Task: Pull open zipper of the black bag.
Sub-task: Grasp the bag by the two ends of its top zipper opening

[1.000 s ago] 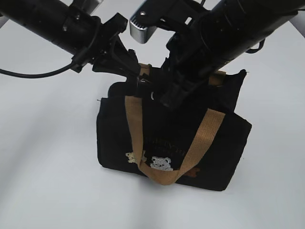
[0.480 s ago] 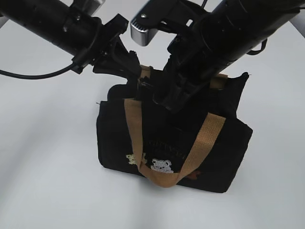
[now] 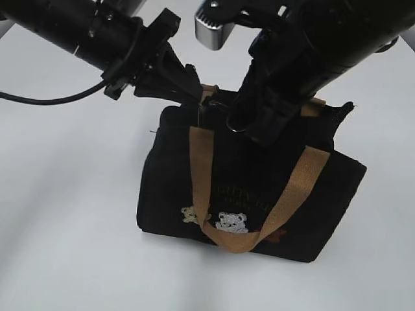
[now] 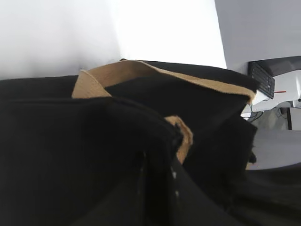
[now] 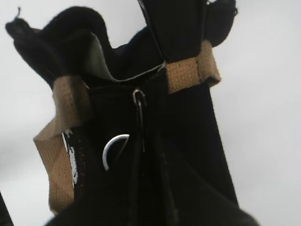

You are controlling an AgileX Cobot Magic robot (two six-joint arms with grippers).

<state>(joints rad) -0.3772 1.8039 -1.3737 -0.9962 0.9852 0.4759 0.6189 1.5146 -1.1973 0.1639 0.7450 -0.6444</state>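
On the left, the left gripper [image 3: 191,87] pinches the top edge of the black bag [image 3: 175,188] near its left corner, apparently to anchor the fabric so a pull on the slider does not drag the whole bag along. Further right, the right gripper [image 3: 249,123] hangs over the top seam with its jaws drawn nearly together; whether they actually clamp the zipper [image 5: 139,113] cannot be told, since the silver tab hangs just at the fingertips in the right wrist view. The bag stands on the white table [image 3: 65,246], leaning slightly. Counted: one bag, two tan handles [image 3: 207,194], three embroidered bears [image 3: 232,222], one pull tab.
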